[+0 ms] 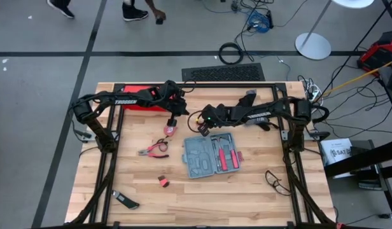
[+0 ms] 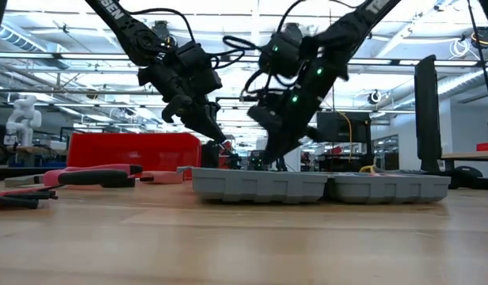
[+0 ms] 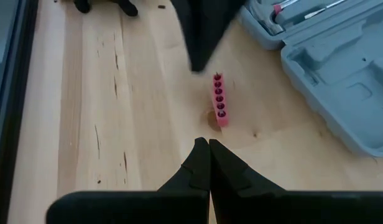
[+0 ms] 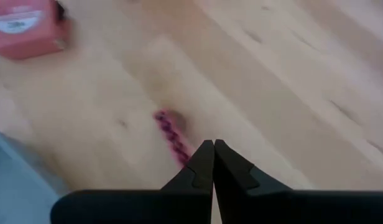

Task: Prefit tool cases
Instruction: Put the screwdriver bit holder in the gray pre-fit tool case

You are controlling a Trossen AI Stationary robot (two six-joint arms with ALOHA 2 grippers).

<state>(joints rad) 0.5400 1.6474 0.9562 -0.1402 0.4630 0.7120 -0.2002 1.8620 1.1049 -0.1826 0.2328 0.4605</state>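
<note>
Your right gripper (image 4: 212, 144) has its fingers pressed together with nothing between them; it points down at the bare wood just beside the open tool case's (image 1: 210, 155) far edge, and from its wrist the pink bit holder (image 4: 172, 138) shows lying on the wood just past its tips. Your left gripper (image 3: 209, 144) is likewise pressed together on nothing; it hangs a little above the table (image 1: 259, 191), and the same pink bit holder (image 3: 220, 99) lies flat on the boards just ahead of its tips, apart from them. In the high view the left gripper (image 1: 172, 125) sits over the table's far middle, to the left of the right gripper (image 1: 203, 129); the two are near one another.

Outward from there, the tool case lies opened flat near the middle of the table, both halves up; its right half carries red-handled tools in the grey recesses, while the left half's recesses look mostly bare. Left of the case you see red-handled pliers (image 1: 153, 150) on the wood; a small red piece (image 1: 163, 181) lies nearer the front edge, and a dark tool (image 1: 125, 200) sits at the front left. A long red box (image 1: 140, 102) lies at the far edge, behind the left arm; a pair of dark-framed glasses rests near the front right.
</note>
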